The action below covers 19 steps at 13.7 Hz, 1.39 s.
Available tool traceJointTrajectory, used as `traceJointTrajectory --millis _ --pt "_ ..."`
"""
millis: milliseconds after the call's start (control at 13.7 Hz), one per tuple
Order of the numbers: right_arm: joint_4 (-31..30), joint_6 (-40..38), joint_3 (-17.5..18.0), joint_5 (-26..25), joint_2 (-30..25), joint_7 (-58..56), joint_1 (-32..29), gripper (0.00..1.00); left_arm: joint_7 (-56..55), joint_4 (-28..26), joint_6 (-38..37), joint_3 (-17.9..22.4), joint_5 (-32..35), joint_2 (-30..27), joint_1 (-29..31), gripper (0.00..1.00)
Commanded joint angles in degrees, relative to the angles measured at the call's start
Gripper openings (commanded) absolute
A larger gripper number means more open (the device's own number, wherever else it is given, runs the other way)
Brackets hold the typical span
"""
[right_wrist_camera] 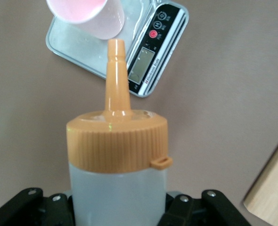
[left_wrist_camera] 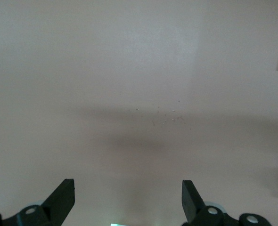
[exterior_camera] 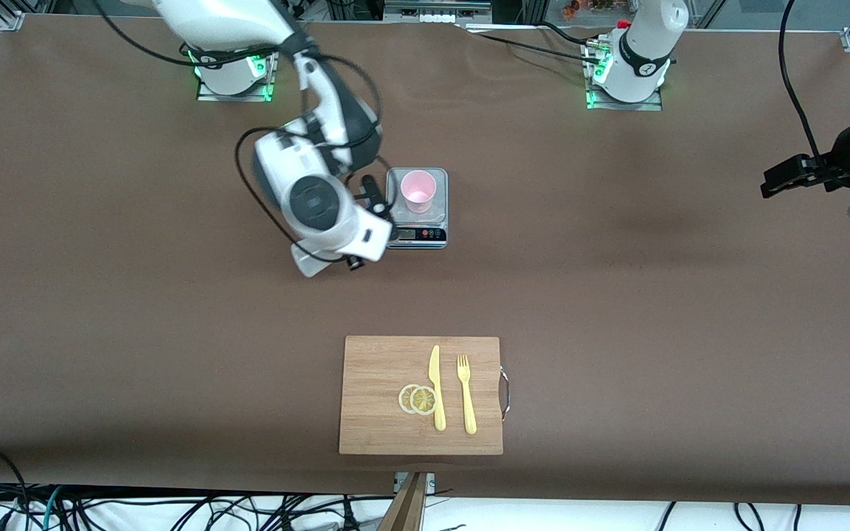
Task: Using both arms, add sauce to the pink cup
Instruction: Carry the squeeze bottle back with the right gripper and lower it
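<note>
The pink cup (exterior_camera: 418, 190) stands on a small kitchen scale (exterior_camera: 416, 234) in the middle of the table. My right gripper (right_wrist_camera: 118, 209) is shut on the sauce bottle (right_wrist_camera: 115, 186), a frosted-white bottle with an orange cap. It hangs beside the scale, toward the right arm's end. The orange nozzle (right_wrist_camera: 116, 75) points at the pink cup (right_wrist_camera: 89, 14) and stops short of its rim, above the scale (right_wrist_camera: 153, 61). In the front view the right wrist hides the bottle. My left gripper (left_wrist_camera: 128, 188) is open over bare table at the left arm's end (exterior_camera: 783, 177), with nothing between its fingers.
A wooden cutting board (exterior_camera: 377, 413) lies nearer to the front camera than the scale. It carries two lemon slices (exterior_camera: 417, 399), a yellow knife (exterior_camera: 436, 387) and a yellow fork (exterior_camera: 466, 394). A corner of the board (right_wrist_camera: 271, 193) shows in the right wrist view.
</note>
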Motion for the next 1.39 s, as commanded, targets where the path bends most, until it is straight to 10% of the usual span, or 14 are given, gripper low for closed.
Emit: traceJointTrajectory --millis 0,805,1317 --pt "-0.6 -0.2 0.8 7.8 -1.5 -9.1 -6.0 0.00 0.9 0.8 -0.3 0.0 -1.8 0.2 0.6 1.00" --pt "-7.6 -5.1 0.9 42.8 3.5 -43.9 -29.2 0.00 1.0 0.8 -0.3 0.0 -1.9 0.2 0.6 1.00" --pt "-11.9 -15.0 1.1 48.8 6.8 -51.6 -38.3 0.00 1.0 0.8 -0.3 0.0 -1.9 0.3 0.6 1.00"
